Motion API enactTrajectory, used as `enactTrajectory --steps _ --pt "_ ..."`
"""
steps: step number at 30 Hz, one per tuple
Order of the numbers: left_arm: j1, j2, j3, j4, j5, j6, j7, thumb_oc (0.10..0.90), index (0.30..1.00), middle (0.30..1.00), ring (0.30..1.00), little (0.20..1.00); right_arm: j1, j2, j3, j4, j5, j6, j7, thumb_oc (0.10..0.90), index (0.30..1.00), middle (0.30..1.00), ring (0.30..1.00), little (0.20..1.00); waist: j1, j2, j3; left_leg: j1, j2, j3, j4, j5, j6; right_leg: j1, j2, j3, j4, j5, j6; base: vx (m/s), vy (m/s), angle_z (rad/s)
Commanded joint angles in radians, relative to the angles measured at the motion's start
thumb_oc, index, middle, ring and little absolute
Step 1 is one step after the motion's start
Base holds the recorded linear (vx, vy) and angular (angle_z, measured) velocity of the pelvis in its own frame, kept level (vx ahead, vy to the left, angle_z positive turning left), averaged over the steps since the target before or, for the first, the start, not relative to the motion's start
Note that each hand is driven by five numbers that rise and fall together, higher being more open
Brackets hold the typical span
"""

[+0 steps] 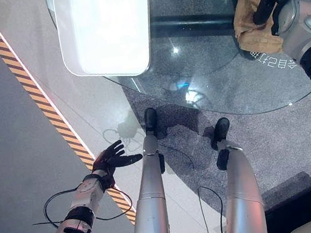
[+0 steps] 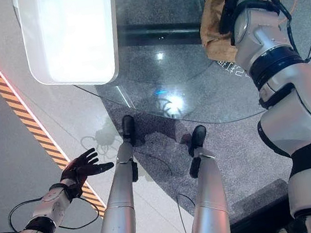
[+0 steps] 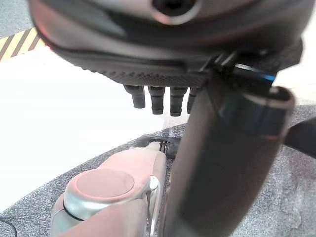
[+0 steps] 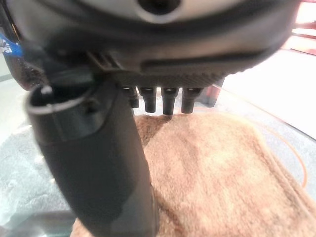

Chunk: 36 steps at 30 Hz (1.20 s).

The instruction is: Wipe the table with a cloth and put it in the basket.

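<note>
**Two hands well apart: right on the cloth, left idle over the floor**

Head views: round glass bench [image 1: 226, 82] fills the upper middle to 3 o'clock. White rectangular tray-like object [image 1: 104, 27] sits at 12 o'clock, overlapping the bench's edge. Brown cloth [image 1: 249, 17] lies crumpled on the glass at about 2 o'clock, partly hidden behind the right arm. Striped yellow-and-black floor tape [image 1: 17, 72] runs diagonally from 11 o'clock down toward 7 o'clock.

Left hand [image 1: 110, 158] hangs at 8 o'clock, off the bench, over the floor beside the tape. Fingers spread and straight, holding nothing. The head views show this plainly; the left wrist view adds only fingertips [image 3: 157, 101] pointing out straight, with pale floor past them.

Right hand [image 4: 163, 101]: in the head views it is hidden past the forearm at 1 to 2 o'clock, above the cloth. The right wrist view supplies what they lack: fingers extended in a row, tips at or on the cloth's far part, thumb lying over the near part of the fuzzy brown fabric [image 4: 222, 177], not curled round it. Glass shows beside the cloth.
</note>
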Motion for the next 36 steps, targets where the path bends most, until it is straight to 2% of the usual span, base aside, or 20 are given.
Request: enactTrajectory --steps 1,9,10,11,36 --pt "0.065 0.041 -0.015 -0.02 -0.04 -0.023 -0.004 0.8 0.9 0.9 0.9 0.9 -0.113 -0.092 0.083 0.028 -0.013 0.004 0.014 0.8 0.9 0.9 0.9 0.9 0.007 0.04 -0.016 -0.017 -0.116 0.035 0.106 -0.126 0.119 0.013 0.078 -0.063 -0.099 0.058 -0.042 0.0 0.0 0.0" --pt "0.071 0.051 -0.011 -0.031 -0.039 -0.02 -0.006 0.8 0.9 0.9 0.9 0.9 -0.105 -0.096 0.081 0.024 -0.011 -0.007 0.067 0.8 0.9 0.9 0.9 0.9 0.008 0.039 -0.016 -0.017 -0.112 0.037 0.11 -0.128 0.118 0.013 0.074 -0.065 -0.094 0.056 -0.043 0.0 0.0 0.0" --pt "0.071 0.049 -0.011 -0.032 -0.038 -0.02 -0.005 0.8 0.9 0.9 0.9 0.9 -0.103 -0.094 0.08 0.022 -0.015 -0.012 0.075 0.254 0.432 0.432 0.432 0.354 0.008 0.04 -0.016 -0.018 -0.112 0.038 0.11 -0.128 0.119 0.012 0.074 -0.065 -0.093 0.056 -0.043 0.0 0.0 0.0" --pt "0.071 0.049 -0.01 -0.035 -0.037 -0.018 -0.004 0.8 0.9 0.9 0.9 0.9 -0.101 -0.095 0.078 0.018 -0.019 -0.014 0.084 0.1 0.3 0.3 0.3 0.2 0.008 0.039 -0.016 -0.016 -0.111 0.039 0.109 -0.128 0.119 0.013 0.073 -0.066 -0.092 0.056 -0.042 0.0 0.0 0.0" --pt "0.072 0.058 -0.009 -0.034 -0.038 -0.021 -0.013 0.8 0.9 0.9 0.9 0.9 -0.104 -0.1 0.077 0.015 -0.02 -0.004 0.076 0.1 0.3 0.3 0.3 0.2 0.006 0.036 -0.016 -0.009 -0.11 0.043 0.099 -0.124 0.119 0.02 0.077 -0.069 -0.11 0.067 -0.041 0.0 0.0 0.0"
